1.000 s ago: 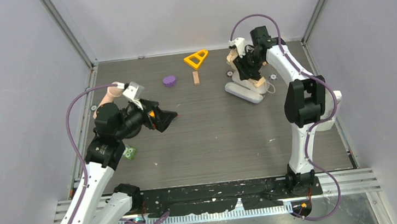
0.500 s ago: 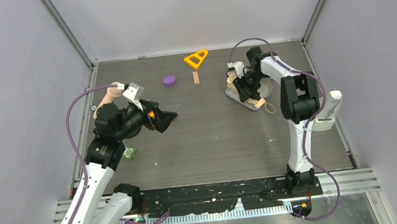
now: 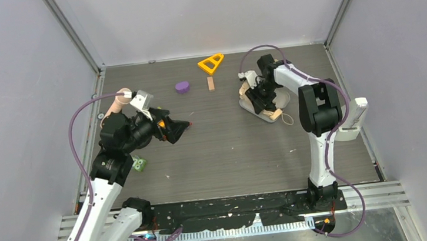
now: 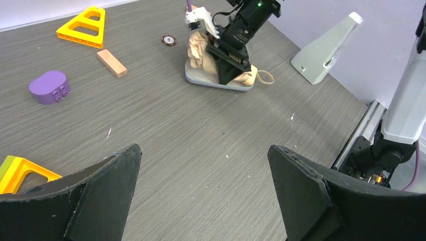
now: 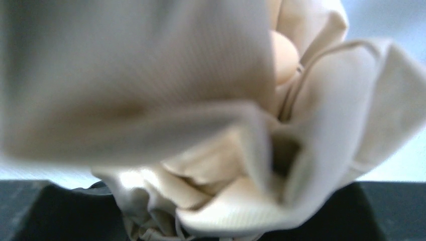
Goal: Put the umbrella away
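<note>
At two o'clock on the table [image 3: 232, 154], the right hand [image 3: 261, 95] clamps the bunched umbrella [image 4: 200, 49] on a grey case [image 4: 201, 80]. The left hand [image 3: 181, 127] hovers at nine o'clock, fingers apart.

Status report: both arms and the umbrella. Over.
Left gripper open, idle above the table. Right gripper looks shut on the umbrella, holding it against the grey case. Nothing seen in the way.
</note>
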